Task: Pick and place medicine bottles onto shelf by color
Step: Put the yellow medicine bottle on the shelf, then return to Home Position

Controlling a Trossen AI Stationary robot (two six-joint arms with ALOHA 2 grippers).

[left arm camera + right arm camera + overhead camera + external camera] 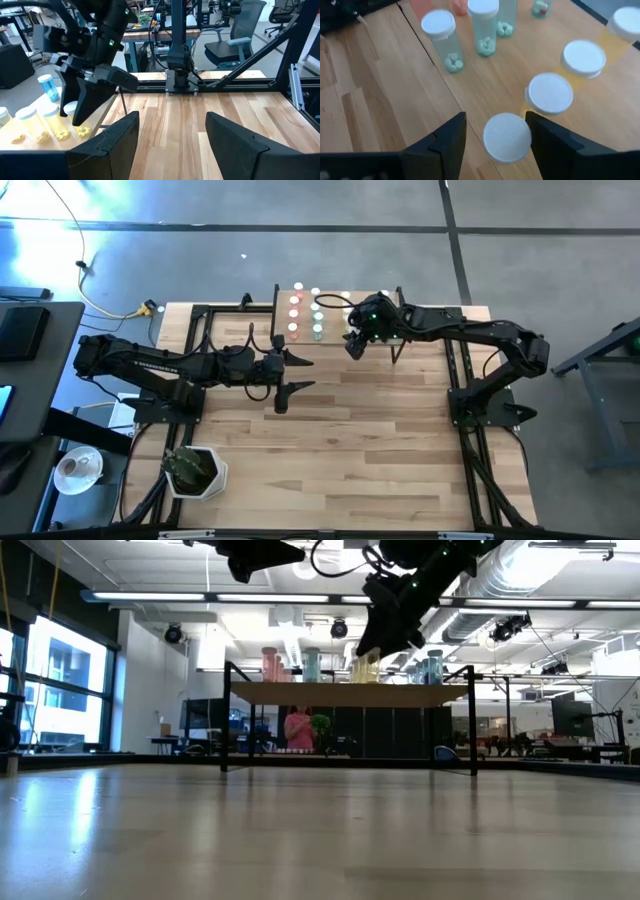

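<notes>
My right gripper [495, 131] hangs over the shelf [485, 80], fingers spread wide astride an upright yellow bottle [508, 137], cap directly below; left gripper [290, 373] waits open over the table, farther off.

Beneath the right hand [495, 131], a white-capped bottle [507, 138] sits between the fingers; its body is hidden under its own cap, so its colour cannot be told, though it is probably yellow like its neighbours. Beyond that hand, a yellow bottle [626, 26] is cut off by the picture's edge. From above, the right hand [356, 340] covers part of the shelf [284, 325].
</notes>
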